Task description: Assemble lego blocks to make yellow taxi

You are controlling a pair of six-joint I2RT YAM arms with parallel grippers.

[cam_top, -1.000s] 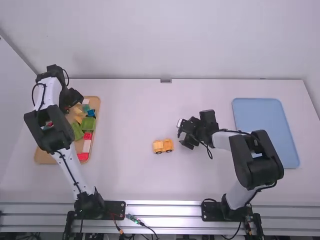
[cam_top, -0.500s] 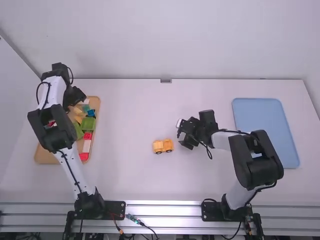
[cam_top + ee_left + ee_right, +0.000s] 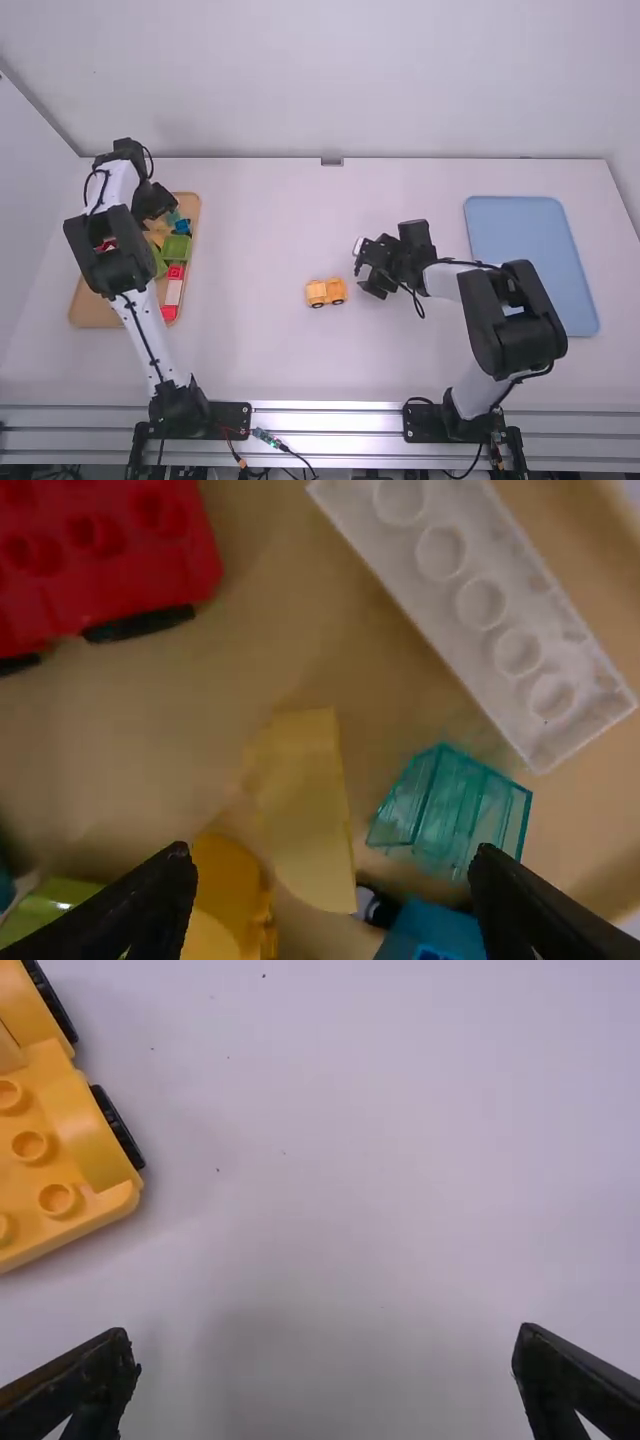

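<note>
An orange-yellow wheeled base (image 3: 326,292) stands mid-table; its studs and black wheels show on the base (image 3: 75,1150) in the right wrist view. My left gripper (image 3: 158,212) hangs over the far part of the wooden tray. In its wrist view, the left gripper (image 3: 328,895) is open above a slim yellow block (image 3: 305,815), not touching it as far as I can tell. Beside that block are a rounded yellow piece (image 3: 225,890) and a clear teal block (image 3: 452,805). Right of the base, my right gripper (image 3: 368,268) is over bare table; the right gripper (image 3: 325,1350) is open and holds nothing.
The wooden tray (image 3: 92,312) at the left holds several green, red, white and blue pieces. A red wheeled base (image 3: 100,555) and a white studded plate (image 3: 480,605) lie near the left gripper. A blue tray (image 3: 530,240) is at the far right.
The left arm has shifted rightward over the wooden tray, its gripper moving a little closer to the camera's side. The right arm and the wheeled base have stayed put.
</note>
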